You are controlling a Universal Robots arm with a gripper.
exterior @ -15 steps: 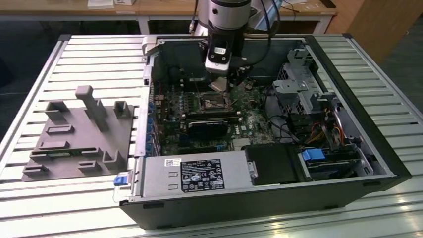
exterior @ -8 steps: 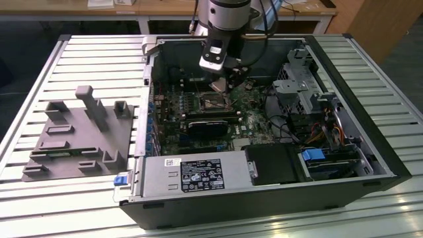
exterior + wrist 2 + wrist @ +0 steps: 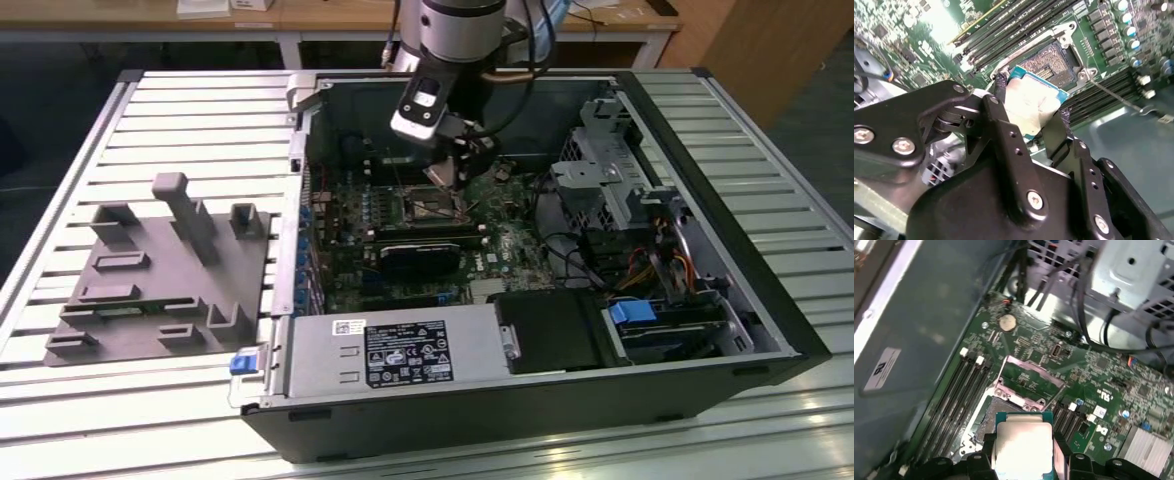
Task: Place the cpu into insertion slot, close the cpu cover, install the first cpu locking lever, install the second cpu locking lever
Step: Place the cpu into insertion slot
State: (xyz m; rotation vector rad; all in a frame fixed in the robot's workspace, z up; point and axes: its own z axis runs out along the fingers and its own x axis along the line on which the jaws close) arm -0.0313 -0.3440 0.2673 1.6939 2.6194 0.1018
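Note:
My gripper is shut on the cpu, a square chip with a pale silver top and a green edge, held by two opposite sides between black fingers. The chip hangs tilted just above and beside the insertion slot, whose dark centre lies bare. In the first wrist view the cpu sits close over the slot, and the cpu cover stands flipped open past it. A thin locking lever sticks out to one side. In the exterior view the gripper hovers over the slot inside the open case.
Long black memory slots run beside the socket. A black cooler, power supply, drive cage and cables crowd the case. A grey fixture lies on the slatted table at the exterior view's left.

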